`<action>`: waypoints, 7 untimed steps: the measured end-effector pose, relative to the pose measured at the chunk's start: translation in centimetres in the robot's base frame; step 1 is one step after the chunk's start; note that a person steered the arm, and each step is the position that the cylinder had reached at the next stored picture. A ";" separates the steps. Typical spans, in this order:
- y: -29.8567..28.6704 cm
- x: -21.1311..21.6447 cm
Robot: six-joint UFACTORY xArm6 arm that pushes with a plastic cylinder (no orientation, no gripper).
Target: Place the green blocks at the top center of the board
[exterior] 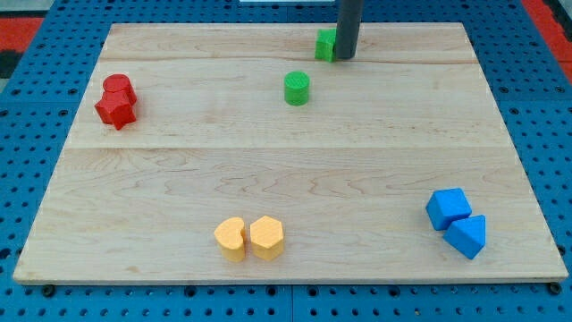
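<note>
A green block (325, 45) sits near the view's top centre of the wooden board (286, 179), partly hidden behind my rod. My tip (345, 57) touches its right side. A green cylinder (297, 88) stands a little below and to the left of it, apart from the tip.
Two red blocks (117, 100) sit together at the view's left. Two yellow blocks (250, 238) sit side by side at the bottom centre. A blue cube (448, 207) and a blue wedge (466, 236) touch at the bottom right. A blue pegboard surrounds the board.
</note>
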State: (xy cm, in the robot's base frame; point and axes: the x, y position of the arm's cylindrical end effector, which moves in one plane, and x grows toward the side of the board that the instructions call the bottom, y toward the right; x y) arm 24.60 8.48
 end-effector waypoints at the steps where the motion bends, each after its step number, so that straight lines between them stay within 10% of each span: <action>1: -1.5 -1.0; 7: -9.1 15.6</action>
State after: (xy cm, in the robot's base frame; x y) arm 40.23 -0.57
